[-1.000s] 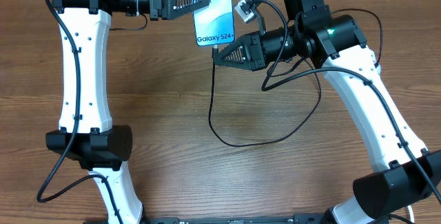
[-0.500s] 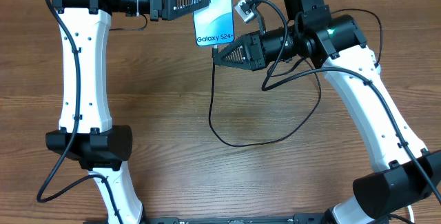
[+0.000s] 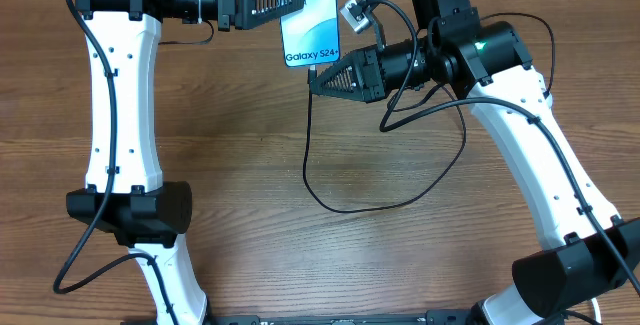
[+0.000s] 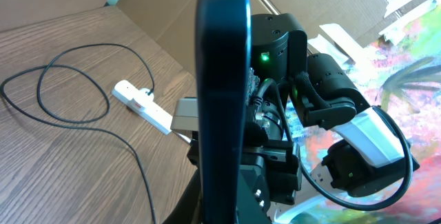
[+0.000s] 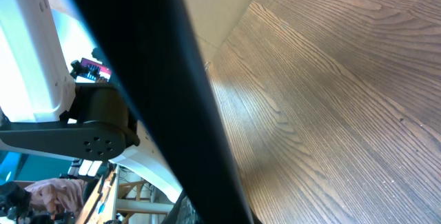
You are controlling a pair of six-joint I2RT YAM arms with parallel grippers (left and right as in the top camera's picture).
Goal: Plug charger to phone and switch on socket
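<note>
The wooden surface (image 3: 230, 165) lies beneath the phone (image 3: 310, 15). The left gripper (image 3: 298, 1) meets the phone at its left edge. Its jaws grasp the phone and hold it clear of the surface, screen up. The right gripper (image 3: 318, 78) sits just below the phone's "Galaxy S24" end. Its jaws appear clenched on the tip of the charger (image 3: 345, 210), though the right wrist view is blocked. The socket (image 4: 141, 103) rests flat on the surface beyond the phone. The charger cable hangs from the phone's lower end and loops on the surface below it.
</note>
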